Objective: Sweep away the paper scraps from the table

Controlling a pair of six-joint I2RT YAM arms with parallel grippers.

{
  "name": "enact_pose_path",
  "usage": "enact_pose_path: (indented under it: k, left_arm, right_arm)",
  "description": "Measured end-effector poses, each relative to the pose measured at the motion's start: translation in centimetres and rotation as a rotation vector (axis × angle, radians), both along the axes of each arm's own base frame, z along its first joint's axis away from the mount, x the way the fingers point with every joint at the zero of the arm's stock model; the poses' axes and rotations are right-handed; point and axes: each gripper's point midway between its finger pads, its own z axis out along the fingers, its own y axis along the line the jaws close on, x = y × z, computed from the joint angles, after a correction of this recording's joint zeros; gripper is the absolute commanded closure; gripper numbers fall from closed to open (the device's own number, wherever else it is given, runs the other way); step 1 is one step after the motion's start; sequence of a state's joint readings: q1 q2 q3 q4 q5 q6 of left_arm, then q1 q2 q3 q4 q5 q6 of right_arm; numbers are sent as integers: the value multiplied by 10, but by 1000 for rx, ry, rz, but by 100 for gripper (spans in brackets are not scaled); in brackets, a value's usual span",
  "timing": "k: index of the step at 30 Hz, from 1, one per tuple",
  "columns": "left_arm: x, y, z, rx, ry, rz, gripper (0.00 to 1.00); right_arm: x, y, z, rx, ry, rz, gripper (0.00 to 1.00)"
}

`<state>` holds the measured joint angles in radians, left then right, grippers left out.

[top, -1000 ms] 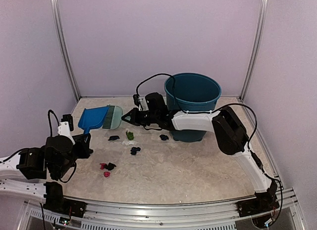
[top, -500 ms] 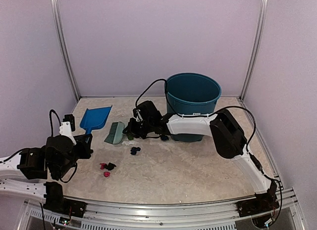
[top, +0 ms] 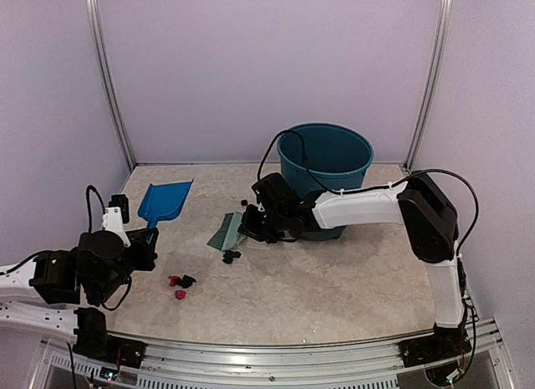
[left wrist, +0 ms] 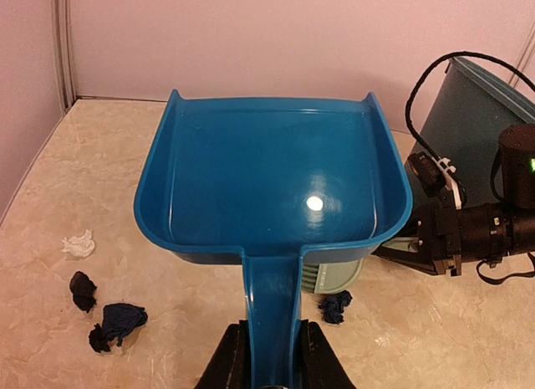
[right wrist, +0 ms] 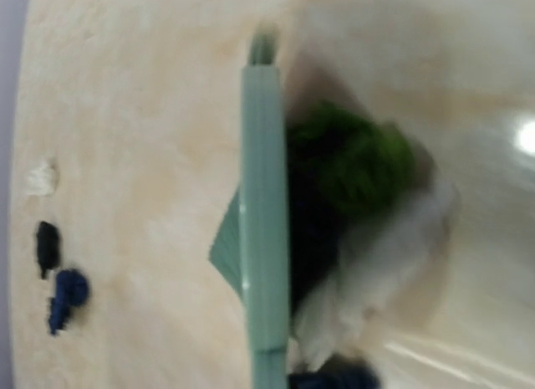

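My left gripper (left wrist: 272, 351) is shut on the handle of the blue dustpan (left wrist: 272, 188), which is held up over the left of the table (top: 351, 280). Near the table's middle, my right gripper (top: 249, 225) is shut on the pale green hand brush (top: 224, 232). The right wrist view shows the brush (right wrist: 263, 213) edge-on, with a green scrap (right wrist: 359, 159) and a white scrap (right wrist: 393, 272) blurred against it; its fingers are hidden. A dark scrap (top: 230, 255) lies just before the brush. Pink and black scraps (top: 180, 282) lie nearer the front left. Beside the dustpan lie a white scrap (left wrist: 79, 244) and dark scraps (left wrist: 117, 322).
A teal bucket (top: 326, 159) stands at the back right of the middle, right behind the right arm's wrist. Lilac walls close in the table on three sides, and a silver rail (top: 276, 355) runs along the front edge.
The right arm has drawn the brush away from the dustpan, rightward and toward the front, dragging several scraps with it. The left arm and dustpan have barely moved.
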<state>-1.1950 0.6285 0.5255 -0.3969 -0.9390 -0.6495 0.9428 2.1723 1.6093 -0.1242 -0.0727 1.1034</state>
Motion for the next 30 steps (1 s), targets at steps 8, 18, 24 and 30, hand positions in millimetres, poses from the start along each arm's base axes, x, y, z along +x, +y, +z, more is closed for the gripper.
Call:
enact_pose_path:
  k: [8,18,24,30]
  left_arm:
    - [-1,-7,-3,19,5,-22,83]
    - [-5,-16,-8,42,13,-55,85]
    - [-9,-21,-7,42,12,-82,85]
    - [-12,-26,-10,54,16,-103,85]
  right_arm:
    - [-32,-51,-1,-64,-6,-55,100]
    - [-58,-100,1,-183,-121,7,100]
    - [-67,-88,8,-230,-266,234,100]
    - [-77,-68,28,-208,-385,436,100]
